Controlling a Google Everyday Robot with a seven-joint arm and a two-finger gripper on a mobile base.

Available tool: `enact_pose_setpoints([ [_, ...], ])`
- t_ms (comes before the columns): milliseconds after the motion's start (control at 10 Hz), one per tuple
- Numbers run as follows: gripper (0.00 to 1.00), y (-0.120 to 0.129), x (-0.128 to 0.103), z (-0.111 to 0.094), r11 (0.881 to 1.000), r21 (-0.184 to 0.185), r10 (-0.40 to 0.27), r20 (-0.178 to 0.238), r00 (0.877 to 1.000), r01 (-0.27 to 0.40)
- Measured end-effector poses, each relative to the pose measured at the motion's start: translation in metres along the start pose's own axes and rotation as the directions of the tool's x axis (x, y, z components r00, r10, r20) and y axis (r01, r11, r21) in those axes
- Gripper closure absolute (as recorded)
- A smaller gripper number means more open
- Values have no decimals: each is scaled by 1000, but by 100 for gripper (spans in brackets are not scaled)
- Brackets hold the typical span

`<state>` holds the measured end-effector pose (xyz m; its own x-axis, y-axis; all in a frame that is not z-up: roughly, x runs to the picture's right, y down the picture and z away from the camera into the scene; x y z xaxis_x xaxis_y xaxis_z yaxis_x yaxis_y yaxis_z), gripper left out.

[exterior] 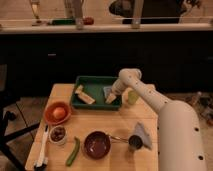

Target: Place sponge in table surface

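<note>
The blue-grey sponge (106, 90) lies in the right part of the dark green tray (95, 80), which stands at the back of the light wooden table surface (116, 122). My white arm reaches in from the lower right. My gripper (112, 96) is down in the tray, right at the sponge, and partly covers it. Whether it touches the sponge does not show.
Two tan pieces (85, 96) lie in the tray's left half. A small green cup (132, 97) stands right of the tray. An orange bowl (57, 113), small bowl (58, 134), white brush (42, 147), green vegetable (73, 151), dark red bowl (97, 144), dark cup (134, 142) and grey cloth (143, 133) fill the front.
</note>
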<state>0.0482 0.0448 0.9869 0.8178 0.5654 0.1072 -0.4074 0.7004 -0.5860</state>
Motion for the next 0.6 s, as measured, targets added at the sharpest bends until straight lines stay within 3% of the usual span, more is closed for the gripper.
enact_pose_setpoints([
  [300, 24, 0, 4, 2, 1000, -12, 25, 2, 1000, -25],
  [600, 56, 0, 7, 3, 999, -18, 38, 7, 999, -38],
])
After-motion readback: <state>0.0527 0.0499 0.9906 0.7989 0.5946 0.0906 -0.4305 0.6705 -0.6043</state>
